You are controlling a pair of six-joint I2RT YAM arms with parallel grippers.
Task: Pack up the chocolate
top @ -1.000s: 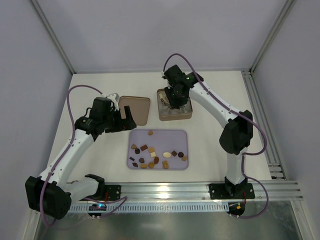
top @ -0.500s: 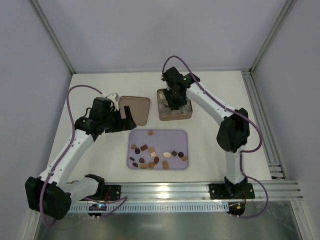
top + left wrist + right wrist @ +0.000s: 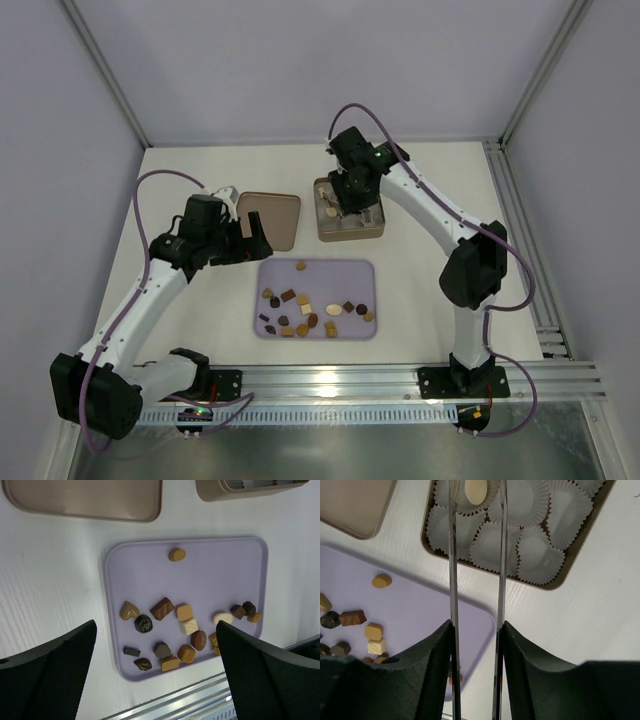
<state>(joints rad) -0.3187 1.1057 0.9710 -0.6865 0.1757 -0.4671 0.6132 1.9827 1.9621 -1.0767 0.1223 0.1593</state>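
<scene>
A white table (image 3: pixel 430 290) sits inside pale grey walls (image 3: pixel 300 70). On it a lavender tray (image 3: pixel 225 565) holds most of the chocolate (image 3: pixel 162 608), beside a brown lid (image 3: pixel 85 500) and a tin (image 3: pixel 350 237) of paper cups (image 3: pixel 540 557). The left gripper (image 3: pixel 156 630) hangs wide and empty by the tray's back left corner. The right gripper (image 3: pixel 476 500) has its thin prongs narrowly apart — gripping nothing — over one cream piece (image 3: pixel 475 491) lying in a cup.

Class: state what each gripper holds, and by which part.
Nothing. The left gripper is open and empty. The right gripper straddles a cream chocolate lying in a paper cup, without touching it.
</scene>
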